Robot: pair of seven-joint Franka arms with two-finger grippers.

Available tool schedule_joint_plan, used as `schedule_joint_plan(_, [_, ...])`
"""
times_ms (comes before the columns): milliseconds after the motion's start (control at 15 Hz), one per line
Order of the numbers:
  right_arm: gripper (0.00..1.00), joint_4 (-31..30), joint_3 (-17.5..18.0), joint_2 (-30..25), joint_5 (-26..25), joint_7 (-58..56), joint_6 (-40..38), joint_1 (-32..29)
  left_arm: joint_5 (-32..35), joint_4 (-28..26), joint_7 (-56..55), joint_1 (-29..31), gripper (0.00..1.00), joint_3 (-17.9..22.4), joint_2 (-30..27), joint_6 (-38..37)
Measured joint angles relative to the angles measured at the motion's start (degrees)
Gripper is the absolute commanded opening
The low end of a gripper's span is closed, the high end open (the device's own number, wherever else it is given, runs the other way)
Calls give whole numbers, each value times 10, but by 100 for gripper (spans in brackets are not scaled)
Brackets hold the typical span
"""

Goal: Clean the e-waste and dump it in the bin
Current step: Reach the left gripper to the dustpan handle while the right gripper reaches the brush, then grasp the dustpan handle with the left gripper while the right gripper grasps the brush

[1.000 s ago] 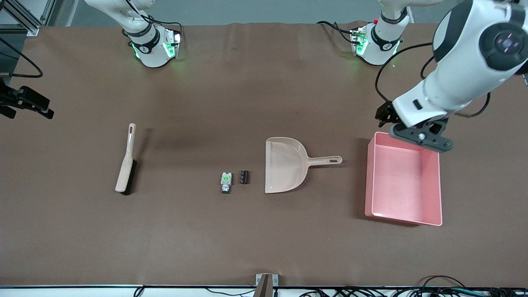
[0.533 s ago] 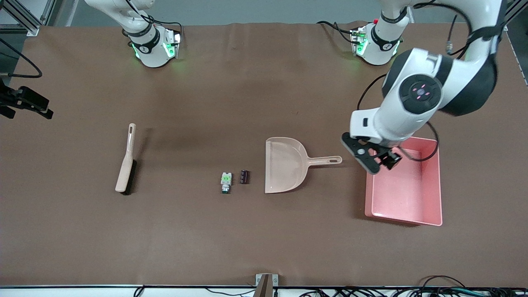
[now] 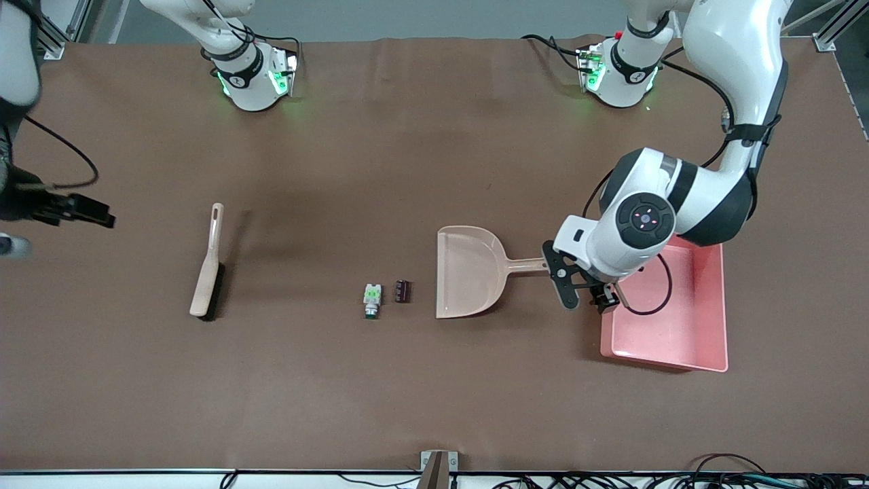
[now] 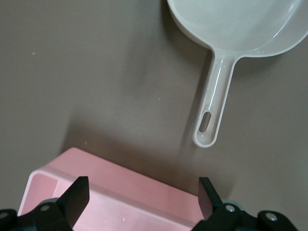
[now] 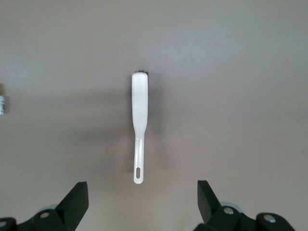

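Observation:
Two bits of e-waste lie side by side mid-table: a white part with a green mark point(image 3: 371, 297) and a dark maroon block point(image 3: 402, 291). Beside them on the left arm's side lies the beige dustpan point(image 3: 468, 272), mouth toward them. The pink bin point(image 3: 669, 339) stands just past the dustpan handle point(image 4: 214, 103). My left gripper point(image 3: 585, 295) hangs open and empty over the bin's wall point(image 4: 120, 185) close to that handle's tip. The beige brush point(image 3: 207, 268) lies toward the right arm's end. My right gripper point(image 3: 95, 216) is open and empty, high up by the brush's point(image 5: 139, 110) handle end.
A brown mat covers the whole table. Both arm bases point(image 3: 251, 75) stand along the table edge farthest from the front camera. A small metal bracket point(image 3: 438, 468) and cables sit at the nearest edge. Bare mat lies between the brush and the e-waste.
The left arm swung down from the bin's farther corner to the corner by the dustpan handle. The right gripper shifted toward the brush. Nothing on the table moved.

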Motion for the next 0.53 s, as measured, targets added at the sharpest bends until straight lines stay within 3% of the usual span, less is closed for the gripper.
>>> schedule_joint_plan(533, [100,-153,4,68,1,1,190,4,37,0,4,-31,100,-1,51,62])
